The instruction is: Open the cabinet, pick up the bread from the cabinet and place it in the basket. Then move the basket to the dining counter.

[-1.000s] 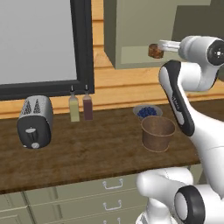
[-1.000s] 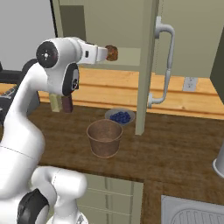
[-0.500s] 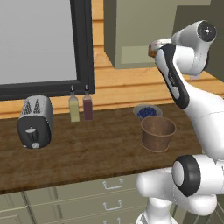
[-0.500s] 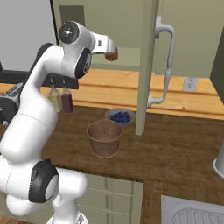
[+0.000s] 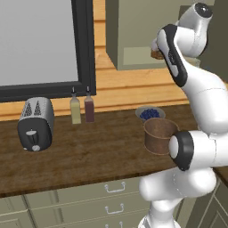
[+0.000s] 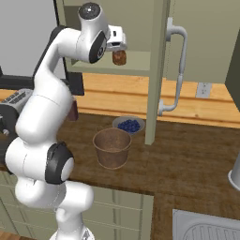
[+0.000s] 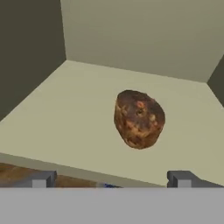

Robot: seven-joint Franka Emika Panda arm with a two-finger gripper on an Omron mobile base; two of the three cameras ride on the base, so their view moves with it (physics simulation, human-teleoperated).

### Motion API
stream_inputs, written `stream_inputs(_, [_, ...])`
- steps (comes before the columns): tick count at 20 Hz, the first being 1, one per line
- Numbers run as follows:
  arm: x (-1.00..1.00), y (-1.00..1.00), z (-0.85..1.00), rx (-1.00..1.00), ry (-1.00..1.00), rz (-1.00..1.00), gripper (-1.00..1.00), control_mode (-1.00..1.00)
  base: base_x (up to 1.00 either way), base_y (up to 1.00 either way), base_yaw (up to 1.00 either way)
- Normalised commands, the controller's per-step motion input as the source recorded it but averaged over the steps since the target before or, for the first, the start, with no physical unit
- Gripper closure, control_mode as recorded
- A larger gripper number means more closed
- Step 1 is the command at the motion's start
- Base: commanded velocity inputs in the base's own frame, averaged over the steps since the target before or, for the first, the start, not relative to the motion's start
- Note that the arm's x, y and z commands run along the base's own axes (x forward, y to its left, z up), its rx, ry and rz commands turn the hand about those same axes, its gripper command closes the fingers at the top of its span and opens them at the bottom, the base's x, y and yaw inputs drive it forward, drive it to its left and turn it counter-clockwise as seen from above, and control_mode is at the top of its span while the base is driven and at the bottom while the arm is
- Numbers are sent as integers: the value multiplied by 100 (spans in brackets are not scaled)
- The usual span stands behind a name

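Reaching into the open cabinet (image 5: 133,35) in the left base view, the arm hides most of the bread (image 5: 156,54) on the shelf. Right base view — hand (image 6: 119,46) just above the bread (image 6: 119,57); basket (image 6: 112,147) below on the surface (image 6: 187,164). Hand view — bread (image 7: 139,119) ahead, right of centre between wide-spread, empty fingertips (image 7: 41,179), long axis roughly upright in frame.

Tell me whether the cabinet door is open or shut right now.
Open. The cabinet door stands swung out edge-on, handle facing right, and the bread lies in plain sight on the bare shelf, with the open gripper just short of it.
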Motion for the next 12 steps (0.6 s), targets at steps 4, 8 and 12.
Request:
stream_inputs(4, [30, -14, 0, -1, 0, 2, -100, -100, 0, 0, 0])
stream_inputs(8, [36, -23, -21, 0, 0, 0, -100, -100, 0, 0, 0])
stream_inputs(12, [36, -12, -34, 0, 0, 0, -100, -100, 0, 0, 0])
